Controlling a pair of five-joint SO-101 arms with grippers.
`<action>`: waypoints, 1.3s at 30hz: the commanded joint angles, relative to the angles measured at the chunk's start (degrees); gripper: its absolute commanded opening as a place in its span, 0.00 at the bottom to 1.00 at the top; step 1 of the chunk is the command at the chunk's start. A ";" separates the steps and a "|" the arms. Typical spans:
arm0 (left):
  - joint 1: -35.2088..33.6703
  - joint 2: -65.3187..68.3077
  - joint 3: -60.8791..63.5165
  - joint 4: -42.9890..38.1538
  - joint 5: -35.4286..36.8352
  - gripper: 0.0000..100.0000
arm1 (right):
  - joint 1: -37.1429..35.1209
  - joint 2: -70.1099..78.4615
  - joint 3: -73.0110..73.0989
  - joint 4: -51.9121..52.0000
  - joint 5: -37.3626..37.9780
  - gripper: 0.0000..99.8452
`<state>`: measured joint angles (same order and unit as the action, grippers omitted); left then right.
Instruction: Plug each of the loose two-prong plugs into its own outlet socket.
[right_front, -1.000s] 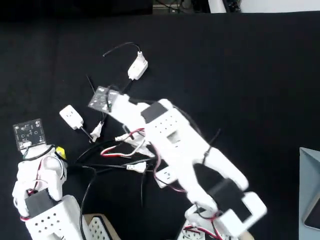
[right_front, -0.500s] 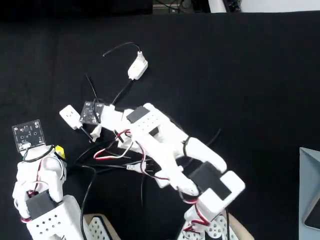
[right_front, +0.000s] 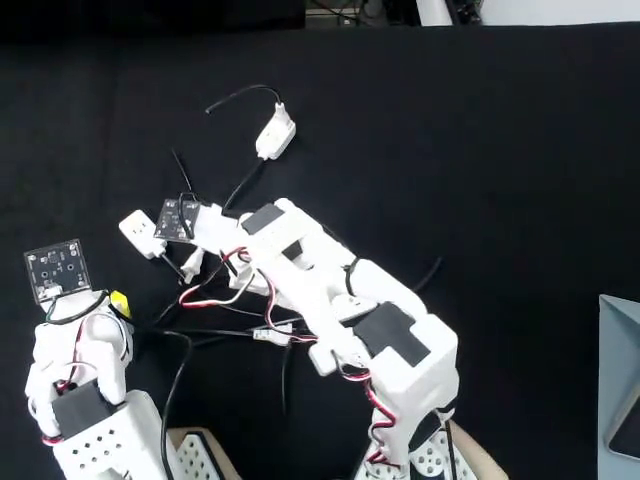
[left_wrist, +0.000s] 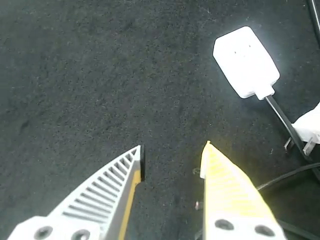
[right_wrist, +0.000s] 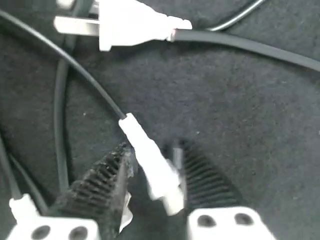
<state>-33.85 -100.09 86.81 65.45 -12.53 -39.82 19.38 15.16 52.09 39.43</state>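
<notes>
in the high view the right arm (right_front: 300, 255) has been swung across towards the outlet socket (right_front: 143, 233). in the left wrist view the left gripper (left_wrist: 172, 155) is held part open, empty, near that socket. in the right wrist view a white plug (right_wrist: 160, 180) is straddled by the right gripper (right_wrist: 155, 149), fingers part-open. a pickup looks set up.

Right arm (right_front: 330, 295) above tangled plug cables (right_front: 215, 332)

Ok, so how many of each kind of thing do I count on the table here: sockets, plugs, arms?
Outlet sockets: 3
Two-prong plugs: 3
Robot arms: 2
Total: 8
</notes>
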 joint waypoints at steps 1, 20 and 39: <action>-0.31 -0.53 -0.04 0.00 0.09 0.20 | 0.26 -0.57 -2.86 -0.35 0.44 0.01; -0.22 -0.62 0.57 -0.97 0.18 0.20 | 8.00 -19.91 -2.68 5.19 -22.86 0.01; -0.22 -0.62 2.07 -3.43 0.35 0.20 | 14.95 -35.30 5.85 2.73 -39.21 0.01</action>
<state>-33.85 -100.18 89.19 63.08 -12.53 -25.41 -14.20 18.68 56.84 1.63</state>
